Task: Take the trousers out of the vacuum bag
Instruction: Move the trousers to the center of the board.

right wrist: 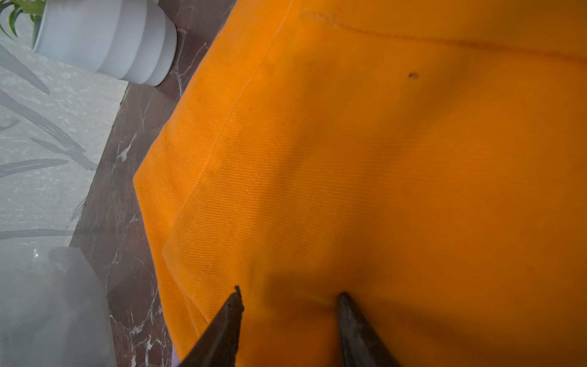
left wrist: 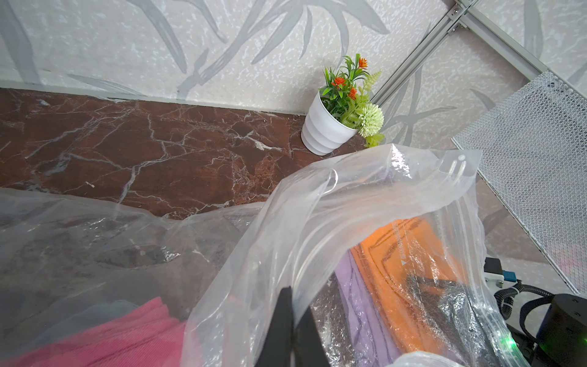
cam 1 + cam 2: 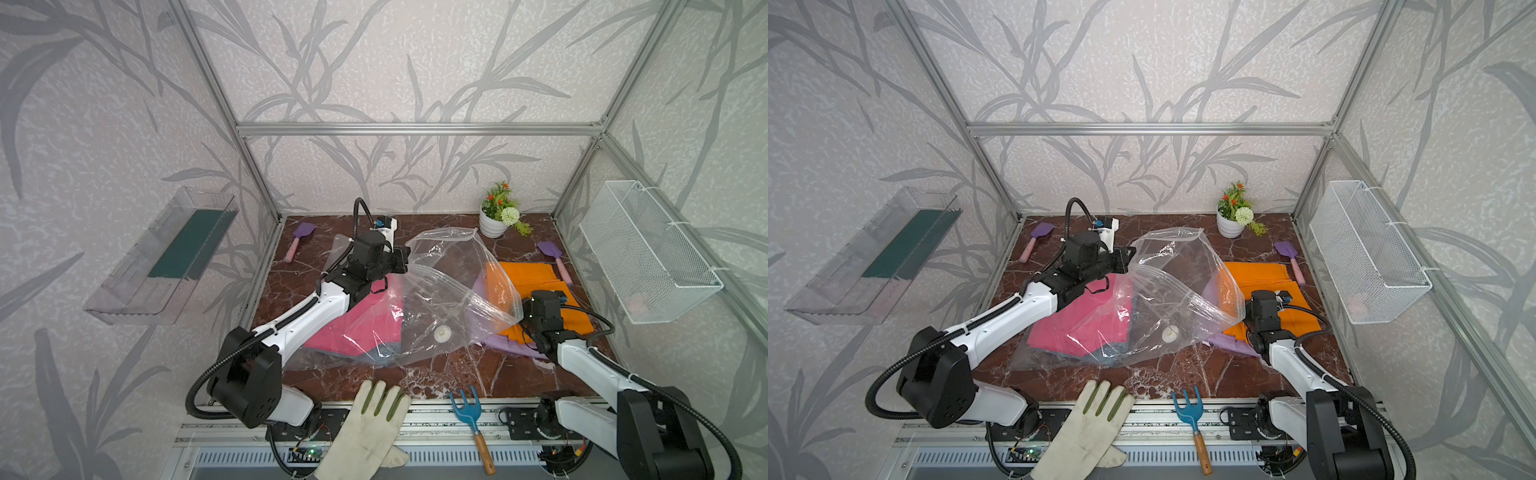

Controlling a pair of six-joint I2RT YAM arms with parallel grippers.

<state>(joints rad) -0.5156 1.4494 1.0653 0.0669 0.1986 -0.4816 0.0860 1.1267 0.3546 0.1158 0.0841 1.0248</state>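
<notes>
The clear vacuum bag (image 3: 449, 291) (image 3: 1167, 291) lies crumpled mid-table, white valve (image 3: 442, 333) facing up. My left gripper (image 2: 293, 292) (image 3: 404, 259) is shut on the bag's mouth edge and holds it lifted. Inside the bag lie the hot pink trousers (image 3: 357, 324) (image 3: 1075, 328), with light blue denim (image 3: 386, 353) under them. The orange trousers (image 3: 536, 274) (image 1: 381, 159) lie outside the bag at the right, on top of the lilac pair (image 3: 511, 345) (image 2: 359, 292). My right gripper (image 1: 289, 290) is open, its tips down at the orange cloth near its front edge.
A white flower pot (image 3: 492, 224) stands at the back right. Purple trowels lie at the back left (image 3: 300, 239) and far right (image 3: 552, 257). A cream glove (image 3: 370, 428) and blue hand rake (image 3: 469, 415) overhang the front edge. A wire basket (image 3: 648, 249) hangs on the right wall.
</notes>
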